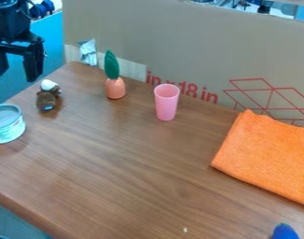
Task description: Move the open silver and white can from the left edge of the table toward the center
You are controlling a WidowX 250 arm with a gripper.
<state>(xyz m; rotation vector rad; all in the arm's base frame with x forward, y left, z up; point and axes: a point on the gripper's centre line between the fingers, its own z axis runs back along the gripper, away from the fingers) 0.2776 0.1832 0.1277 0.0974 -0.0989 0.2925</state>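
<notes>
Blue rounded tip (284, 231) at 5 o'clock. Pincer (17, 64) at 10, spread open, empty; nearest it, brown-and-white figurine (46, 99) on wood-grain worktop (135, 163). Round tin (7, 125) at 9; smooth, tapered pink cup (166, 103) near centre; nubby orange cloth (266, 156) at 4.

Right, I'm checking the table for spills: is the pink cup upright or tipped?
Upright: the pink cup stands on its base, its open rim facing up.

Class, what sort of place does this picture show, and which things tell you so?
Probably a robotics lab: a black robot arm hangs at upper left, and a cardboard panel stands behind a wooden table holding a pink cup.
</notes>
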